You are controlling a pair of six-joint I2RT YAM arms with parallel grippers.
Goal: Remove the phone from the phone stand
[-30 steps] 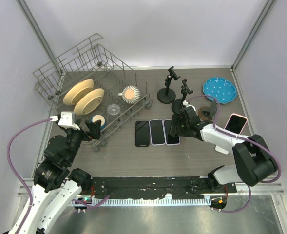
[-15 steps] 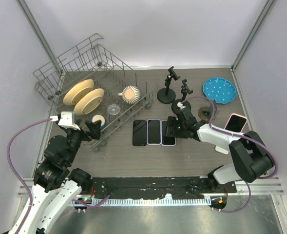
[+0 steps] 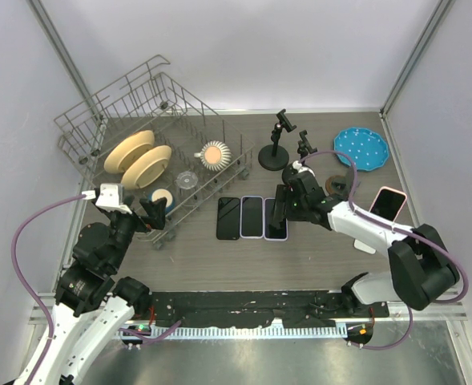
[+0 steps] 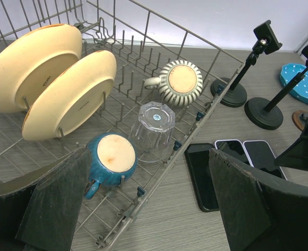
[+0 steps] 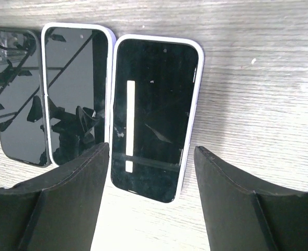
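Note:
Three phones lie flat in a row on the table. The rightmost phone [image 3: 276,220] [image 5: 156,112] has a pale case and a dark screen. My right gripper [image 3: 281,205] [image 5: 151,196] hovers open over its near end, one finger on each side, with a gap to both edges. The middle phone [image 5: 75,91] and the black left phone [image 5: 18,94] lie beside it. Two black phone stands [image 3: 273,152] [image 3: 304,147] behind the row hold nothing in their clamps. My left gripper [image 3: 149,212] [image 4: 148,204] is open and empty above the dish rack's front corner.
A wire dish rack [image 3: 99,120] holds two cream plates [image 4: 49,83], a striped mug [image 4: 181,81], a clear glass [image 4: 154,123] and a blue mug [image 4: 112,157]. A blue dotted plate [image 3: 361,147] sits at the back right. A pink-cased phone [image 3: 388,203] lies at the right.
My right gripper has moved left and a little away from the bases. The row of three phones lies slightly further left than before. The left arm has not moved.

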